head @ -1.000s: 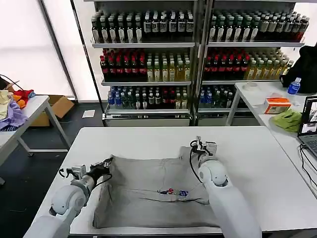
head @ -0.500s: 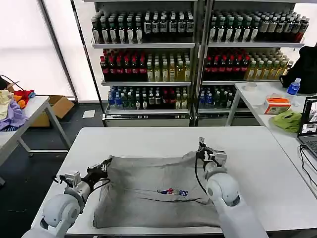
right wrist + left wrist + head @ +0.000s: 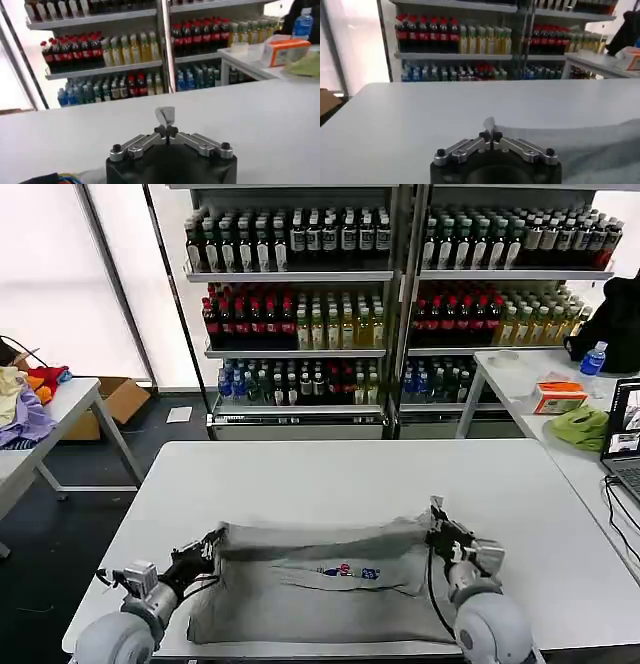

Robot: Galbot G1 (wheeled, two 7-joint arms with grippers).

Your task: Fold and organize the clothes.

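Note:
A light grey shirt [image 3: 320,584] with a small multicolour chest print lies on the white table [image 3: 330,474], its far edge folded toward me. My left gripper [image 3: 212,540] is shut on the shirt's far left corner, and a tuft of grey cloth [image 3: 490,124] sticks out between its fingertips. My right gripper [image 3: 436,519] is shut on the far right corner, with a bit of cloth [image 3: 165,116] pinched between its tips. The lifted edge stretches between both grippers above the lower layer. The left wrist view shows more of the shirt [image 3: 590,145] spreading to the side.
Shelves of bottles [image 3: 400,294] stand behind the table. A side table at the right holds a lime-green cloth [image 3: 580,426], an orange box [image 3: 560,396] and a laptop [image 3: 625,444]. Another table at the left carries coloured garments [image 3: 25,404]. The far half of the white table is bare.
Both grippers have pulled the shirt's far edge toward me, folding it over the lower part. The arms have drawn back, and the visible cloth is now shorter front to back.

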